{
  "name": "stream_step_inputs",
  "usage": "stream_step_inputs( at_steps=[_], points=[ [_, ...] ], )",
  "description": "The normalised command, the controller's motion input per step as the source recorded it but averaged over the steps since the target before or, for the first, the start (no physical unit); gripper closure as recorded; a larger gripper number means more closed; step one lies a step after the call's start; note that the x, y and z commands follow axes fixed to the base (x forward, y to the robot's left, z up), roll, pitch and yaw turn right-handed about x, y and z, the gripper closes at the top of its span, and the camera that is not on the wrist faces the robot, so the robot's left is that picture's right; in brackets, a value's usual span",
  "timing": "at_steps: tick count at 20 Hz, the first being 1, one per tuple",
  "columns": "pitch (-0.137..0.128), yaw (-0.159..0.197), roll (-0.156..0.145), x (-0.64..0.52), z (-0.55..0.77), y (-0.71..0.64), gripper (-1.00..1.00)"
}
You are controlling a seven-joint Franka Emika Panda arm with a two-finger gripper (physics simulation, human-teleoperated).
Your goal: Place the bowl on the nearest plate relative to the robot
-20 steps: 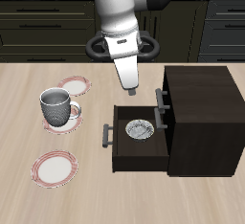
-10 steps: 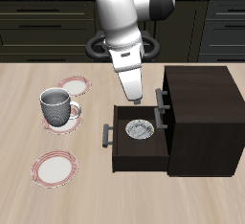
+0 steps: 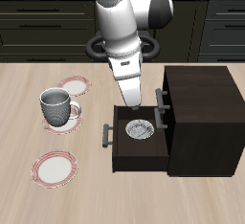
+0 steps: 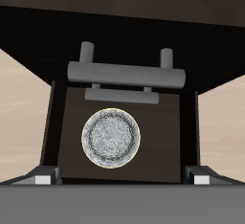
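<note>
White and grey, the gripper [image 3: 134, 104] hangs directly above the bowl [image 3: 140, 129], touching nothing and holding nothing. Its fingertips [image 4: 40, 179] sit wide apart in the wrist view, the bowl [image 4: 110, 137] lying below and between them on the floor of the pulled-out drawer [image 3: 116, 145] of a dark cabinet [image 3: 203, 123]. Only the exterior view shows the mug [image 3: 56, 106] and the three plates off to one side; the plate [image 3: 74, 84] farthest back is well apart from the gripper.
</note>
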Motion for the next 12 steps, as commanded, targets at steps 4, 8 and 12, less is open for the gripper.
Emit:
stream_step_inputs(
  at_steps=[4, 8, 12],
  points=[
    [-0.063, 0.055, 0.01, -0.18, -0.09, 0.09, -1.0],
    [0.007, -0.006, 0.006, 0.05, -0.09, 0.05, -1.0],
    [0.03, -0.012, 0.02, 0.01, -0.18, 0.15, -1.0]
  ],
)
